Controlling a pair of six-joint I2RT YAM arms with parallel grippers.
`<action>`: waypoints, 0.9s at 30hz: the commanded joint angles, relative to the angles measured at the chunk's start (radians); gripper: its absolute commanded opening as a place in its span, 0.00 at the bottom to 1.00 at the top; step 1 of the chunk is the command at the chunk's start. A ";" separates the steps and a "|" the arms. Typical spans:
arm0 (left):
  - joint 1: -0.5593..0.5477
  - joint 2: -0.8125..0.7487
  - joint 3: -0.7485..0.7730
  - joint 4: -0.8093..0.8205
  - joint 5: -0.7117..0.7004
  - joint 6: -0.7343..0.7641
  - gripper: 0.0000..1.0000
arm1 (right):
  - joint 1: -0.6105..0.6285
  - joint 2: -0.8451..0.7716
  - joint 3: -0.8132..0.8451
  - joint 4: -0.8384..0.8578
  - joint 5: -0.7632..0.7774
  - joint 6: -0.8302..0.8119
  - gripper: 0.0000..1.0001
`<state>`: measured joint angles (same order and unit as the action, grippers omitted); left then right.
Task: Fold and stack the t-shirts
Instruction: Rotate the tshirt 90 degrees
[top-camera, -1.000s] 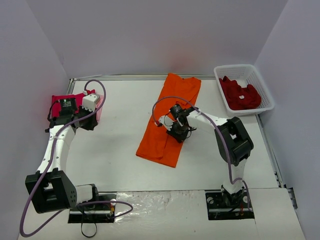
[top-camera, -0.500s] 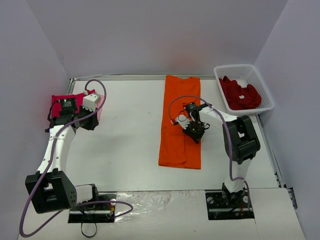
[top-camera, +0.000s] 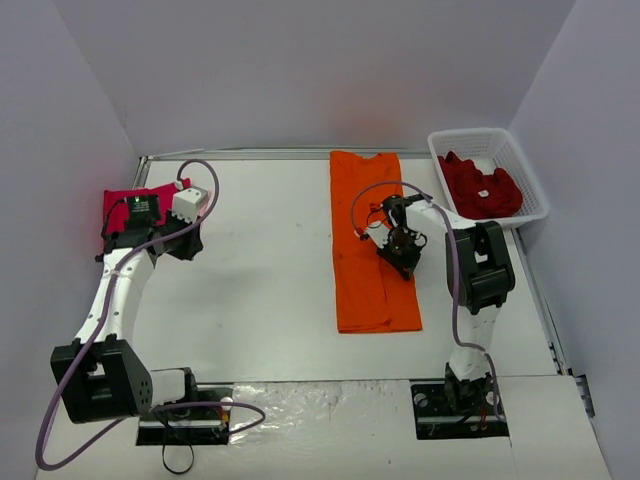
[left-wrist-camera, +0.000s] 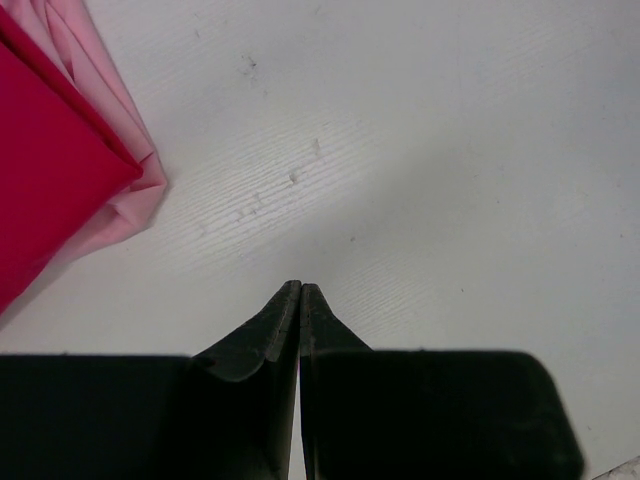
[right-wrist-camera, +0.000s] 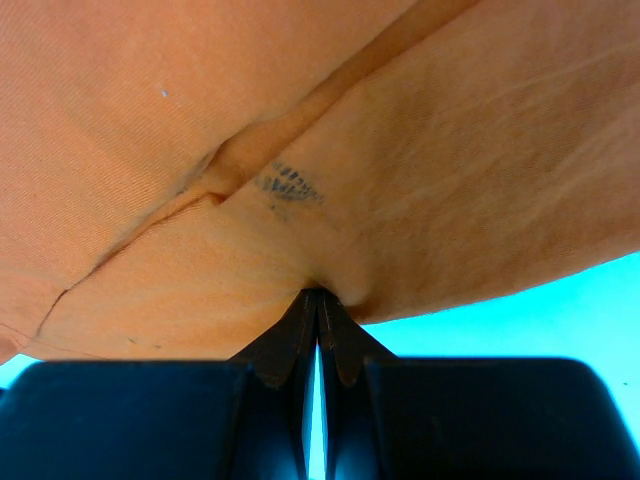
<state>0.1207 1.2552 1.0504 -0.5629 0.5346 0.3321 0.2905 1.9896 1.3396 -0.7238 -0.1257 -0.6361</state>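
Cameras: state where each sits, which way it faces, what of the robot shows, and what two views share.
Top external: above and behind the arms, looking down at the table; both show.
Left wrist: mounted there, facing down past the shut left gripper at table and magenta t-shirt.
Right wrist: mounted there, facing the orange t-shirt pinched in the right gripper.
Shared by top and right wrist: the orange t-shirt.

I see the left arm (top-camera: 113, 300) stretched toward the tabletop's far-left corner. The left gripper (left-wrist-camera: 300, 290) is closed on nothing, tips pointing down. The right arm (top-camera: 478, 270) is bent back toward mid-table, and the right gripper (right-wrist-camera: 318, 296) is pinched onto the orange shirt (right-wrist-camera: 420, 160).
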 joint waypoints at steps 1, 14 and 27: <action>-0.010 0.001 0.025 0.001 0.007 -0.001 0.02 | -0.011 0.057 0.006 0.031 0.037 -0.025 0.00; -0.019 0.013 0.023 0.000 -0.001 0.001 0.02 | -0.011 0.228 0.164 -0.014 0.023 -0.033 0.00; -0.021 0.027 0.028 -0.002 0.005 0.007 0.03 | -0.011 0.215 0.173 -0.124 -0.035 -0.066 0.00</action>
<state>0.1055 1.2861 1.0504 -0.5636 0.5251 0.3328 0.2893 2.1822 1.5894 -0.9600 -0.1143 -0.6472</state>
